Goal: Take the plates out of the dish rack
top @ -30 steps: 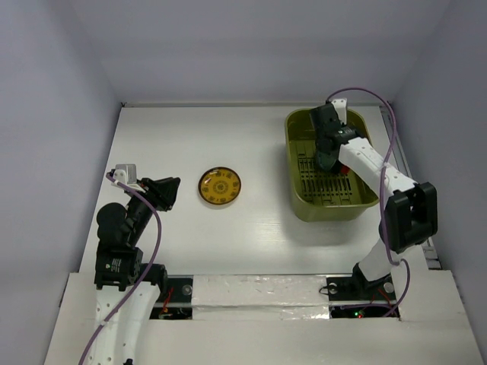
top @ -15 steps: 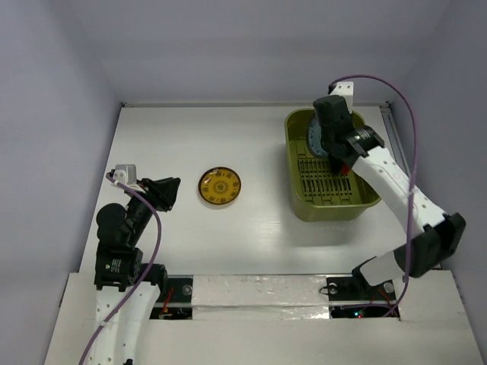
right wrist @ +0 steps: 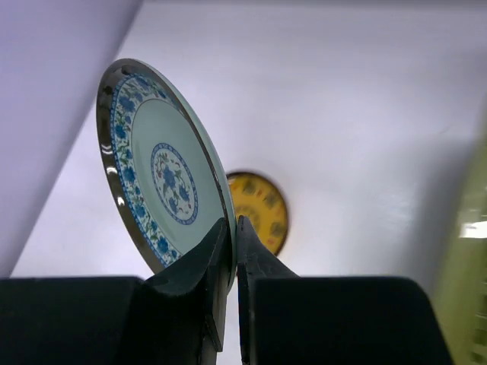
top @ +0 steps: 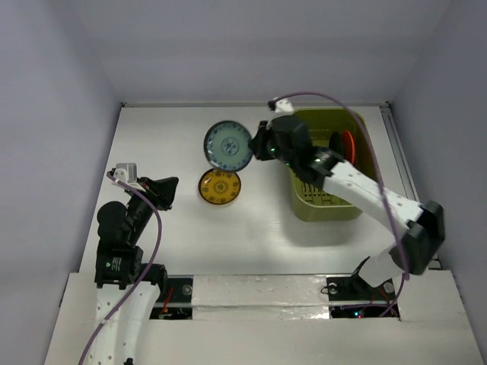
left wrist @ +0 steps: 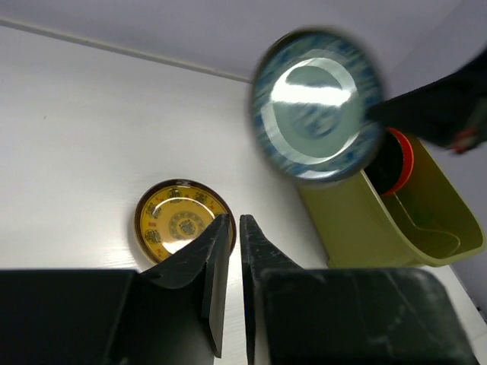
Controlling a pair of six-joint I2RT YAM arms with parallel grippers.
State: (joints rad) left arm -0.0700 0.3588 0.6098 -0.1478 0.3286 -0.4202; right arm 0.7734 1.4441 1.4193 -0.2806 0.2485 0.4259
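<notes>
My right gripper (top: 256, 146) (right wrist: 233, 228) is shut on the rim of the teal patterned plate (top: 228, 146) (right wrist: 156, 171). It holds the plate face up and tilted in the air, left of the olive-green dish rack (top: 329, 204). The dark plate with the yellow pattern (top: 219, 186) (right wrist: 266, 213) lies flat on the table just below it. An orange-red plate (top: 348, 141) (left wrist: 401, 156) stands in the rack's far end. My left gripper (top: 164, 192) (left wrist: 234, 228) is shut and empty, left of the yellow plate (left wrist: 176, 222). The teal plate also shows in the left wrist view (left wrist: 318, 105). No cream plate is in view.
The rack (left wrist: 380, 220) sits at the right side of the white table, near its right edge. Grey walls enclose the table on the left, back and right. The right arm spans from the rack toward the middle of the table.
My right gripper has lifted the teal plate out of the rack and swung it left over the table, above the yellow plate. The left arm has not moved.
</notes>
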